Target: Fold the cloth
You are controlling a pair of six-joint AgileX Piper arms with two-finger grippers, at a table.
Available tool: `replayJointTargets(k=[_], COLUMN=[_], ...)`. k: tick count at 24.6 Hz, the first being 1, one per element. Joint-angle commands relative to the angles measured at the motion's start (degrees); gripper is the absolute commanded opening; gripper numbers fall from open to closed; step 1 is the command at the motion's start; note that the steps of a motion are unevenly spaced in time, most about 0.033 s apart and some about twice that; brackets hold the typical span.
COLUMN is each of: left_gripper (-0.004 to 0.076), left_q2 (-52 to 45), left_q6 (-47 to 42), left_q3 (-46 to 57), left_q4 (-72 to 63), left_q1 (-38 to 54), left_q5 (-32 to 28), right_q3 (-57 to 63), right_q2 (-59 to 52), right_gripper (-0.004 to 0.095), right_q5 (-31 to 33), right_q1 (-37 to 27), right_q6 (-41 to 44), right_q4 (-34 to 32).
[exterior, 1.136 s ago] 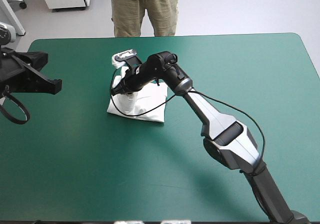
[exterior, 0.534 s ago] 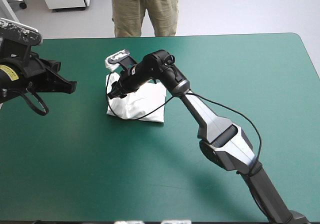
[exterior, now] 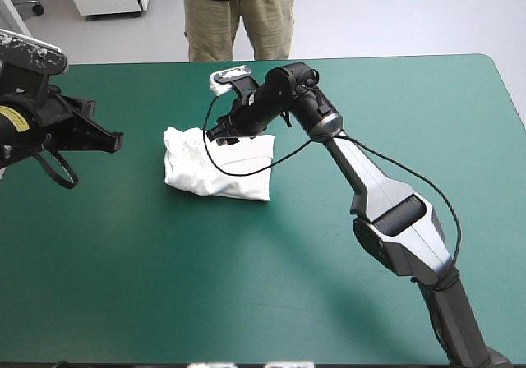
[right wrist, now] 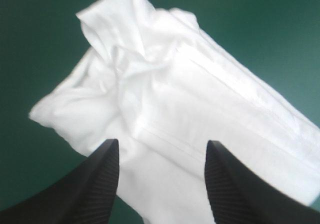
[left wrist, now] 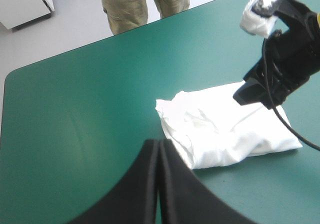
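Observation:
The white T-shirt [exterior: 215,167] lies as a folded bundle on the teal-green table [exterior: 345,319], left of centre, with its left end rumpled. My right gripper [exterior: 216,133] hovers well above the bundle's far edge. It is open, fingers apart and nothing between them, and in the right wrist view [right wrist: 162,146] the T-shirt [right wrist: 165,94] lies below and ahead. My left gripper [exterior: 117,142] is raised over the table's left side, a short way left of the bundle. It is shut and empty [left wrist: 159,145]. From there the T-shirt [left wrist: 220,129] lies ahead, with the right gripper [left wrist: 252,91] over its far side.
The right arm reaches diagonally across the table from the near right corner. Bare teal-green cover surrounds the bundle on every side, widest toward the near edge [exterior: 263,360] and the right.
My right gripper has let go of the T-shirt's left end and risen back toward the far side. That end now lies farther left, rumpled. My left gripper came in earlier and has since held still.

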Motion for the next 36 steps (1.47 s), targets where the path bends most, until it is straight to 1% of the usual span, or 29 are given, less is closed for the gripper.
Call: replayJointTargets(k=[1,2,3,4,6,7,9,10,12,15,17,19,20,21,22,23,25,26,29,30,31,33,34,36], left_gripper=[-0.0009,-0.0009,-0.0009,-0.0009,-0.0009,-0.0009,-0.0009,-0.0009,-0.0009,-0.0009,-0.0009,-0.0009,-0.0009,-0.0009,-0.0009,-0.0009,-0.0009,-0.0009,-0.0009,-0.0009,-0.0009,-0.0009,-0.0009,-0.0009], left_q2=[-0.23,0.03,0.45,0.72,1.37,1.37,1.37,1.37,1.37,1.37,1.37,1.37,1.37,1.37,1.37,1.37,1.37,1.37,1.37,1.37,1.37,1.37,1.37,1.37], left_q6=[-0.55,-0.55,-1.01,-1.01,-1.01,-1.01,-1.01,-1.01,-1.01,-1.01,-1.13,-1.14,-1.22,-1.22,-1.22,-1.22,-1.26,-1.26,-1.26,-1.26,-1.26,-1.26,-1.26,-1.00], left_q3=[-1.30,-1.30,-1.30,-1.30,-1.30,-1.30,-1.30,-1.30,-1.30,-1.20,-1.20,-1.20,-1.20,-1.20,-1.20,-1.20,-1.20,-1.20,-1.20,-1.20,-1.20,-1.20,-1.20,-1.20], left_q4=[0.23,0.23,0.10,0.10,-0.11,-0.11,-0.11,-0.11,-0.11,-0.11,-0.11,-0.11,-0.11,-0.11,-0.11,-0.11,-0.11,-0.11,-0.11,-0.11,-0.11,-0.11,-0.11,-0.11], left_q1=[0.02,0.02,0.02,0.02,0.02,0.02,0.02,0.02,0.02,0.02,0.02,0.02,0.02,0.02,0.02,0.02,0.02,0.02,0.02,0.02,0.02,0.02,0.02,0.02], left_q5=[-1.41,-1.41,-1.31,-1.19,-1.10,-1.10,-1.11,-1.11,-1.11,-1.11,-1.00,-1.00,-1.00,-1.00,-1.00,-1.00,-1.00,-1.00,-0.65,-0.65,-0.55,-0.55,-0.55,-0.55], right_q3=[8.72,11.08,17.28,22.96,31.36,34.56,40.60,43.73,46.98,47.74,47.74,47.74,47.74,47.74,47.74,47.74,47.74,47.74,47.87,48.43,49.44,52.91,54.86,60.70], right_q2=[-9.23,-10.35,-12.76,-14.90,-17.59,-17.89,-17.46,-17.02,-16.58,-16.44,-16.44,-16.44,-16.44,-16.44,-16.44,-16.44,-16.62,-16.93,-19.69,-21.42,-22.80,-26.64,-28.24,-32.88], right_gripper=[0.0486,0.0486,0.0486,0.0486,0.0486,0.0486,0.0488,0.0487,0.0482,0.0447,0.0396,0.0311,0.0243,0.0150,0.0015,-0.0010,-0.0009,-0.0009,-0.0009,-0.0009,-0.0009,-0.0018,-0.0017,-0.0017], right_q5=[0.13,0.01,-1.93,-5.72,-10.96,-12.56,-15.15,-17.44,-21.50,-22.89,-22.98,-23.14,-23.25,-23.15,-22.93,-22.93,-22.93,-22.93,-21.51,-20.82,-20.32,-19.17,-18.94,-18.92], right_q1=[-1.86,-2.55,-4.14,-5.53,-7.83,-8.72,-10.08,-10.09,-10.09,-10.09,-10.09,-10.09,-10.09,-10.09,-10.09,-10.09,-10.18,-10.18,-10.73,-11.23,-12.09,-15.23,-17.02,-22.52], right_q6=[-0.72,-1.28,-2.46,-2.89,-4.14,-5.08,-10.35,-13.26,-15.73,-17.00,-18.40,-18.49,-18.63,-19.09,-19.58,-19.69,-19.69,-19.04,-14.09,-11.35,-9.85,-8.51,-8.51,-8.66], right_q4=[-2.15,-1.35,0.18,1.65,5.24,7.57,15.82,20.53,24.42,25.34,26.83,26.97,26.97,26.85,26.73,26.29,25.07,23.36,12.53,6.77,3.65,-0.95,-1.93,-3.36])
